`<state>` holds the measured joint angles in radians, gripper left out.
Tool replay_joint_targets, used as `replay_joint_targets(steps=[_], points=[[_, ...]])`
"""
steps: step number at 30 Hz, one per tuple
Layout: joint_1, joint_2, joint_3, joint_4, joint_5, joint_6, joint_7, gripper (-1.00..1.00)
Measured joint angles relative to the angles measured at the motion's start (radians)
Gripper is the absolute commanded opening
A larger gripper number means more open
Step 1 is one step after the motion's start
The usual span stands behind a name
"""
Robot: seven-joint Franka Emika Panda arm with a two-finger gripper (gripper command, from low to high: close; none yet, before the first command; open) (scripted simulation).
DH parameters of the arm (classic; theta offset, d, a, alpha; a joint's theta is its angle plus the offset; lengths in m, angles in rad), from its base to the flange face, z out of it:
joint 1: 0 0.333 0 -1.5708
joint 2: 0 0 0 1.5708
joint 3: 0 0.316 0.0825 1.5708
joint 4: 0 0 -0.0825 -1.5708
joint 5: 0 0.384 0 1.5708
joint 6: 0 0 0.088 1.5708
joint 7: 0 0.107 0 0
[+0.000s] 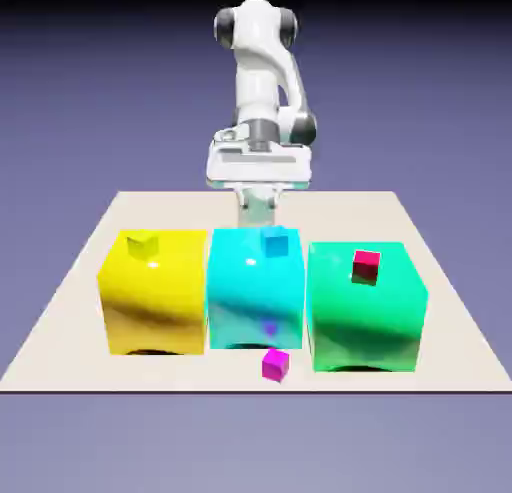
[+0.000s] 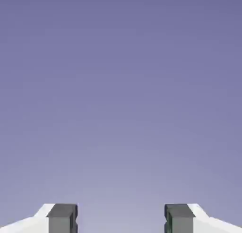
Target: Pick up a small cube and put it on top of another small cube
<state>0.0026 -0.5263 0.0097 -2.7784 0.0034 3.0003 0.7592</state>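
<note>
Level the wrist first, then go over and reach down for the magenta cube [image 1: 275,365]

I look at the bench [image 1: 60,351] and at the white arm [image 1: 258,76], which stands behind the three big cubes. The yellow big cube [image 1: 155,306], the cyan big cube [image 1: 250,301] and the green big cube [image 1: 365,326] make a row between the arm and my goal. The end effector [image 2: 121,219] is spread, with nothing between its tips. The hand view shows only the backdrop, so I judge that it points too far outward.

The magenta cube lies on the bench, before the cyan big cube, near the front edge. It looks turned, so I should match its faces, come straight down with room on both sides, and close gently. I must pass high: the small crimson cube [image 1: 366,267], the small cyan cube [image 1: 275,242] and the small yellow cube [image 1: 143,245] sit on the big ones and could be knocked. Which one should receive it, I cannot tell.
</note>
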Motion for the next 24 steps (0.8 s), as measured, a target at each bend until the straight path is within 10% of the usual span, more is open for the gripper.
replay_joint_targets(steps=[24], points=[[-0.187, 0.870, 0.192, 0.629, 0.068, -0.729, 0.361, 0.00]])
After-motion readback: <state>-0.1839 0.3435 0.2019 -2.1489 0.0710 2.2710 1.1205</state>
